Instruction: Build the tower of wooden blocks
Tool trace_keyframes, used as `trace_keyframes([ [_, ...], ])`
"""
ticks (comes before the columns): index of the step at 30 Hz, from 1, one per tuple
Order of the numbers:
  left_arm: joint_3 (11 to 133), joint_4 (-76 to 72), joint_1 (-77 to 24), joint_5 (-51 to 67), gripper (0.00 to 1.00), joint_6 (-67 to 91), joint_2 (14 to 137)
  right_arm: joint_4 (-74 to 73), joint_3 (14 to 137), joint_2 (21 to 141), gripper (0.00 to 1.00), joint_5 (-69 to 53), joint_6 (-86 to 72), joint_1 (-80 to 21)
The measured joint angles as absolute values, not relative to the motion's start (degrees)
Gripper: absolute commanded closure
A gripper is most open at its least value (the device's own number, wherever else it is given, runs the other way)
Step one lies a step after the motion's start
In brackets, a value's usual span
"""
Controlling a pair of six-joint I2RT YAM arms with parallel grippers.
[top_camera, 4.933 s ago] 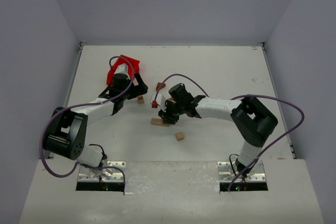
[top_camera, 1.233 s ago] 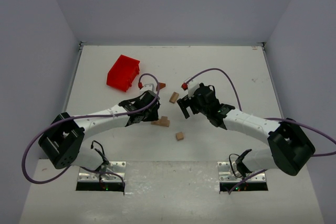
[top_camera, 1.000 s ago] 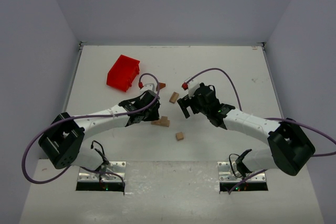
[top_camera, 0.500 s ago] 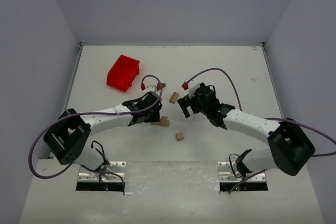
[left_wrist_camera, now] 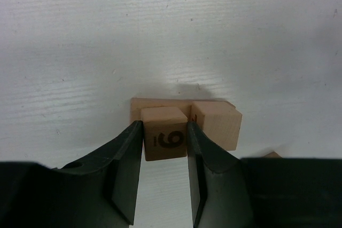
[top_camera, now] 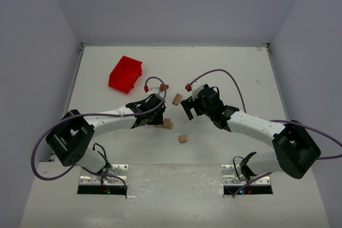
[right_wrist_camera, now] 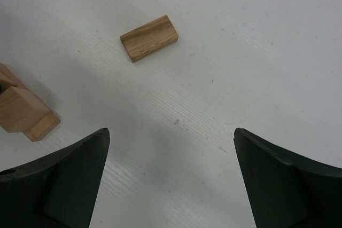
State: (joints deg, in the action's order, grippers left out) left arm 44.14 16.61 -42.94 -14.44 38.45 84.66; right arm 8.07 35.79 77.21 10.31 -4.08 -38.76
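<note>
My left gripper [left_wrist_camera: 164,132] is shut on a pale cube [left_wrist_camera: 164,140] with a dark printed figure on its near face. The cube is over a tan slab [left_wrist_camera: 140,103], right beside a second pale cube [left_wrist_camera: 218,124] that stands on that slab. I cannot tell whether the held cube rests on the slab. In the top view this small stack [top_camera: 167,124] lies mid-table at the tip of the left gripper [top_camera: 156,118]. My right gripper [top_camera: 189,109] hangs open to the stack's right, with only bare table between its fingertips [right_wrist_camera: 85,148].
A loose flat slab [top_camera: 177,99] [right_wrist_camera: 149,38] lies behind the stack. A reddish-brown wedge [top_camera: 164,86] sits further back. A single cube [top_camera: 183,138] lies nearer the arm bases. A red bin [top_camera: 126,73] stands at the back left.
The left arm's elbow has swung a little to the right while its gripper has moved to the stack and shut on the cube. The right arm has risen, moved away from the stack and opened its gripper.
</note>
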Motion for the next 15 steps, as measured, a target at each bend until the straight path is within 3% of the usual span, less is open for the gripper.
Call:
trace_keyframes([
  [9,44.16,15.73,-43.29,-14.62,0.96,38.02,85.09,8.06,35.79,77.21,0.01,10.31,-3.89,-38.76],
  [15,44.18,15.27,-43.59,-15.13,0.91,37.95,85.29,8.05,35.79,77.23,0.01,10.31,-3.66,-38.76],
])
